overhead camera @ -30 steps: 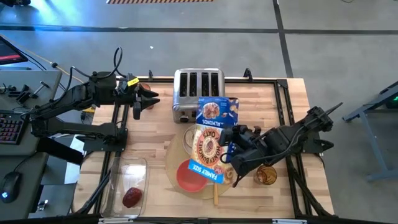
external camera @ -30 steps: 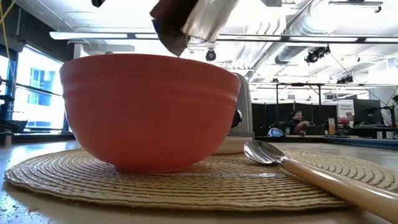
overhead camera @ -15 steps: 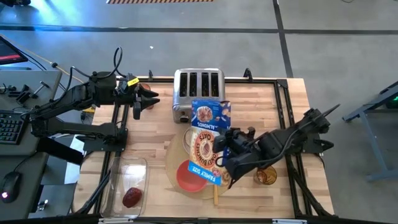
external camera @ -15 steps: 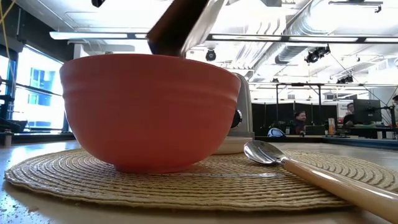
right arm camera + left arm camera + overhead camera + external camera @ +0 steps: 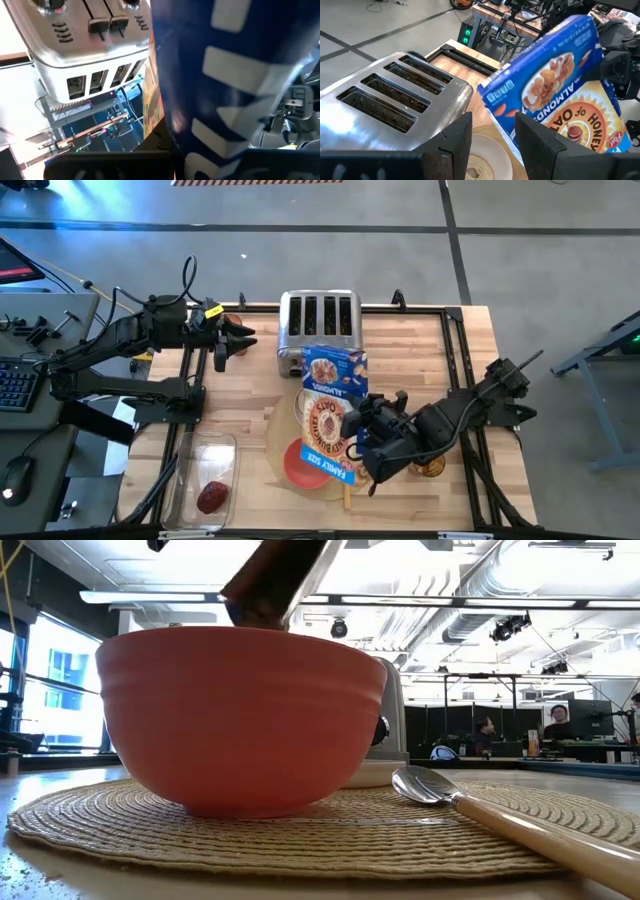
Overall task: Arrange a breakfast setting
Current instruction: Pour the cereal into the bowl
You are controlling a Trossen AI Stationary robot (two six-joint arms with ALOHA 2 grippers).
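The wooden counter carries a silver 4-slot toaster at its far edge, with the round tan placemat nearer the front. Over the placemat, the right hand is clenched on a tilted blue cereal box, its lower end above the red bowl. The wooden-handled spoon lies beside the bowl on the mat. A dark red fruit sits in a clear tub. The left hand, released and holding nothing, waits beside the toaster.
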